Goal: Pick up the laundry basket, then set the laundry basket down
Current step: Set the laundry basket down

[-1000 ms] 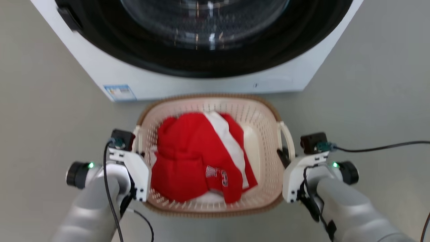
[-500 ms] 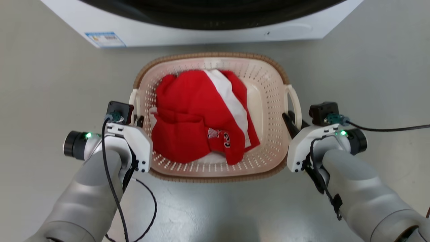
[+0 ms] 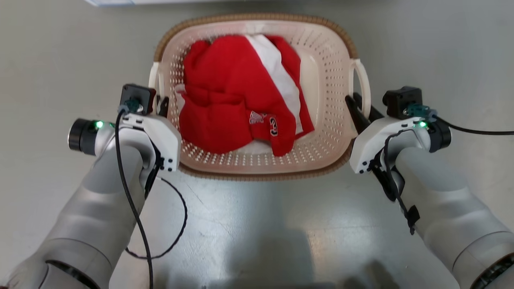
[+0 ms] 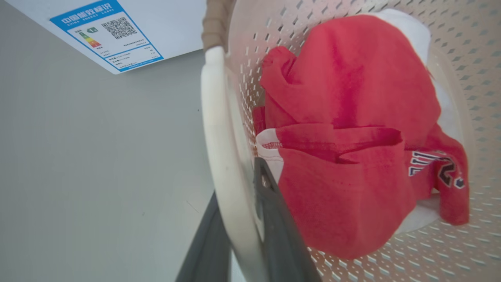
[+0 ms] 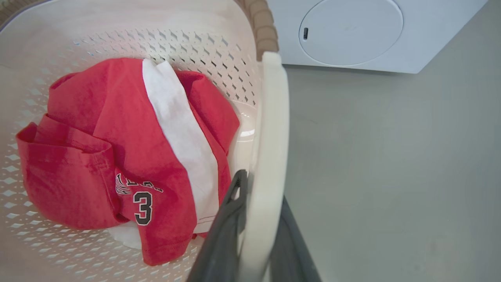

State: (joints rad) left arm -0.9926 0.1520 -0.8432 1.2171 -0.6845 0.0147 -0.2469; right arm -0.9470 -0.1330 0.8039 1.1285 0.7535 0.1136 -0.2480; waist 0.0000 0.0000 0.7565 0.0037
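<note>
Both arms reach forward, the left hand (image 3: 159,106) clamped on the left loop handle (image 3: 152,80) and the right hand (image 3: 361,110) on the right loop handle (image 3: 364,80) of the laundry basket (image 3: 257,18), which is between them, near the washing machine (image 5: 352,35), and holds a red and white jersey (image 3: 225,100).

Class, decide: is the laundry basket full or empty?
Partly filled: a crumpled red-and-white shirt lies in the laundry basket, its bottom partly bare.
</note>
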